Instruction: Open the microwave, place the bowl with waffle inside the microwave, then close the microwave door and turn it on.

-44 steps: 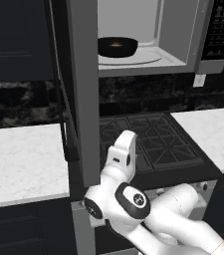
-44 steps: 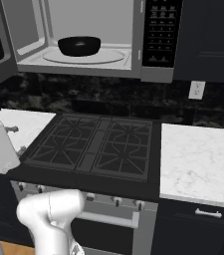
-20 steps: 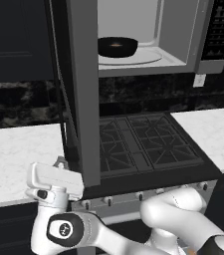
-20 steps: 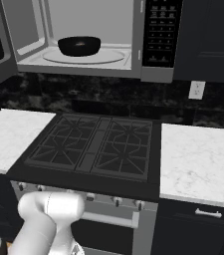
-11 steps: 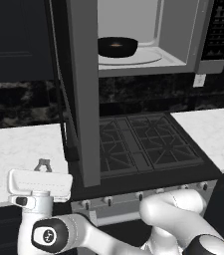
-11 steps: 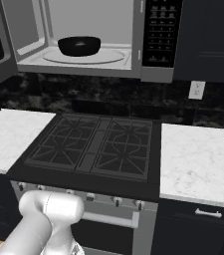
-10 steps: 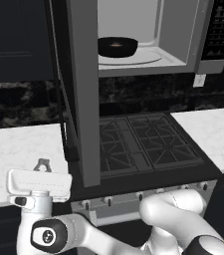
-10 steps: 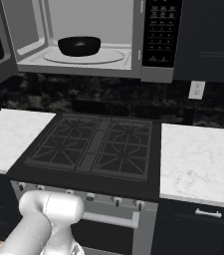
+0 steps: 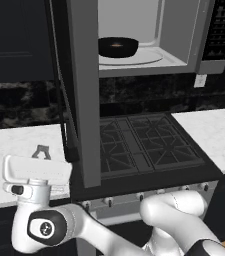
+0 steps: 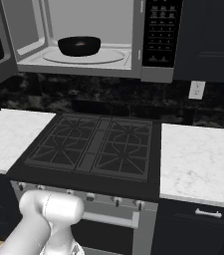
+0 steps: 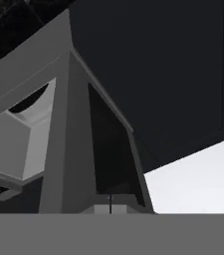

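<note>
The microwave (image 9: pixel 184 45) stands open above the stove, and its pale inside also shows in the right base view (image 10: pixel 108 22). On its turntable sits the black bowl (image 9: pixel 118 46) (image 10: pixel 79 46) with the golden waffle (image 9: pixel 116 44) (image 10: pixel 81 43) in it. The microwave door (image 9: pixel 84 100) is swung out toward me, edge-on; from below I see its grey frame (image 11: pixel 66 139) and dark window. My gripper (image 9: pixel 42 149) is shut on nothing, low and left of the door's edge, over the left counter, pointing up. Its fingertips (image 11: pixel 109 203) sit pressed together.
A black gas stove (image 10: pixel 93 147) (image 9: pixel 144 145) lies under the microwave. White marble counters flank it on the left (image 9: pixel 14 150) and on the right (image 10: pixel 198 164). The black button panel (image 10: pixel 158 30) is on the microwave's right side. Dark cabinets (image 10: pixel 208 35) hang alongside.
My hand has swung left past the open door's edge and then risen slightly. The bowl and the door have not moved.
</note>
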You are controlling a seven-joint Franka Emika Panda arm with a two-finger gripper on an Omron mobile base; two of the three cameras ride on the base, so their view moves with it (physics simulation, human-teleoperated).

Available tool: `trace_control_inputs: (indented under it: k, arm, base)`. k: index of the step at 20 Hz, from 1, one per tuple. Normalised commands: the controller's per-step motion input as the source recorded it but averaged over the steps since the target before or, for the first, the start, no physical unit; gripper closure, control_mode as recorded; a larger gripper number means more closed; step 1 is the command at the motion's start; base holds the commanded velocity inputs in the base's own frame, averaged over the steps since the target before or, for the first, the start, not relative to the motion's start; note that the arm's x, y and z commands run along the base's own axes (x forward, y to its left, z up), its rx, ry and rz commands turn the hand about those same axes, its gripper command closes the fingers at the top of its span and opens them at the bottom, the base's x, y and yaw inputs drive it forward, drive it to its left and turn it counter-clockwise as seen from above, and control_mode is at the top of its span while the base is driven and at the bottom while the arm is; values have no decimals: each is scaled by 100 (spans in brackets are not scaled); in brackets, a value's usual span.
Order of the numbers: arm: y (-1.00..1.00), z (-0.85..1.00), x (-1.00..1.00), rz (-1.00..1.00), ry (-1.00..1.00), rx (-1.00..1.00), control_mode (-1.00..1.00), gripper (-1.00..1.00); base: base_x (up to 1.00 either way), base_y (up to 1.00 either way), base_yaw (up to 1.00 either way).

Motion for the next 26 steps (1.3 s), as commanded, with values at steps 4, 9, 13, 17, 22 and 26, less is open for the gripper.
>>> trace_control_inputs:
  k: [4,9,13,17,22,26]
  arm:
    - [-46,67,-20,0,-11,13,-100,100]
    - [-68,70,-19,0,-12,20,-100,100]
    - [-89,77,-12,0,-10,27,-100,100]
    - [-100,81,-5,0,-1,32,-100,100]
    - [-100,78,0,0,7,36,-100,100]
    - [-100,76,1,0,31,33,-100,100]
  base:
    - [0,0,0]
    - [0,0,0]
    - [0,0,0]
    - [0,0,0]
    - [0,0,0]
    - [0,0,0]
